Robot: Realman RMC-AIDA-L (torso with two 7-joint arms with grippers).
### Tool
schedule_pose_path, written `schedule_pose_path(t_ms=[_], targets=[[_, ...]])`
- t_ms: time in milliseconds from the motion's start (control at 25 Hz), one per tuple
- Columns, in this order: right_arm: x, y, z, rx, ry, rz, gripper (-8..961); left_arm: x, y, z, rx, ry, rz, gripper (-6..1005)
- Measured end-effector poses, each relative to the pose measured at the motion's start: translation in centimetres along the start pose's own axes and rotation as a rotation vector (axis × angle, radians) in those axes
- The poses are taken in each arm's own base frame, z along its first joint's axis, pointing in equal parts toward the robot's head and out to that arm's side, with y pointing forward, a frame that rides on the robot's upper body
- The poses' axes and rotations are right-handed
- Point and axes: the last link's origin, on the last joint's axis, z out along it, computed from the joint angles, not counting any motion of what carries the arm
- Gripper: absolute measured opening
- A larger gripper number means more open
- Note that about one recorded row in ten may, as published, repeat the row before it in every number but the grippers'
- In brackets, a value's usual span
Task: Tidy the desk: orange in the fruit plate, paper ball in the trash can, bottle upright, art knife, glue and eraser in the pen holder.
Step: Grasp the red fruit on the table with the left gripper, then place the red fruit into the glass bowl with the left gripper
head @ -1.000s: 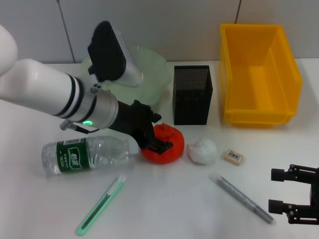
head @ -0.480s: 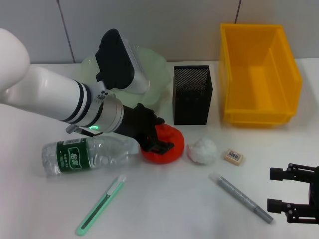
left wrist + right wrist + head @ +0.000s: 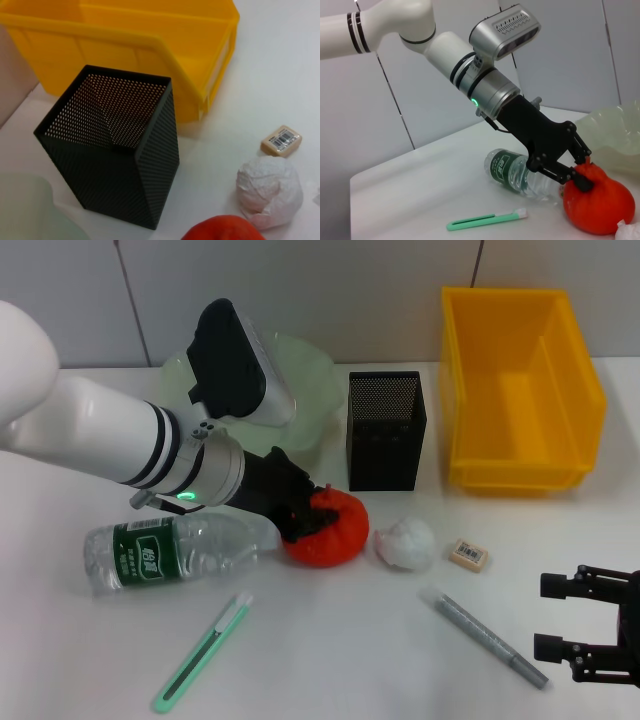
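My left gripper (image 3: pixel 308 517) is shut on the top left of the orange (image 3: pixel 335 532), which rests on the table; the right wrist view shows its fingers (image 3: pixel 584 183) pinching the orange (image 3: pixel 600 202). The bottle (image 3: pixel 170 550) lies on its side to the left. The green art knife (image 3: pixel 200 652) lies in front. The paper ball (image 3: pixel 406 542), the eraser (image 3: pixel 468 554) and the grey glue stick (image 3: pixel 483 636) lie to the right. The black mesh pen holder (image 3: pixel 386 430) stands behind the orange. The pale green fruit plate (image 3: pixel 312 380) is partly hidden by my left arm. My right gripper (image 3: pixel 565 630) is open at the front right.
A yellow bin (image 3: pixel 520 390) stands at the back right, next to the pen holder (image 3: pixel 115 150). The left wrist view also shows the paper ball (image 3: pixel 270 190) and the eraser (image 3: pixel 281 140). A grey wall runs behind the table.
My left gripper's fingers have closed in on the orange and the hand has shifted slightly. The right arm has barely moved.
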Motion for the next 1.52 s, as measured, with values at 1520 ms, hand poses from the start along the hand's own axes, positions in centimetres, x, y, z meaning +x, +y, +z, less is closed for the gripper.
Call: schedule_pose_path(t_ms=[1520], targets=[[-1.4,-0.3,1.1,-0.036,-0.029,-0.006,776,1.6,-9.0,-5.9,0.405,0.285,-0.391,162]])
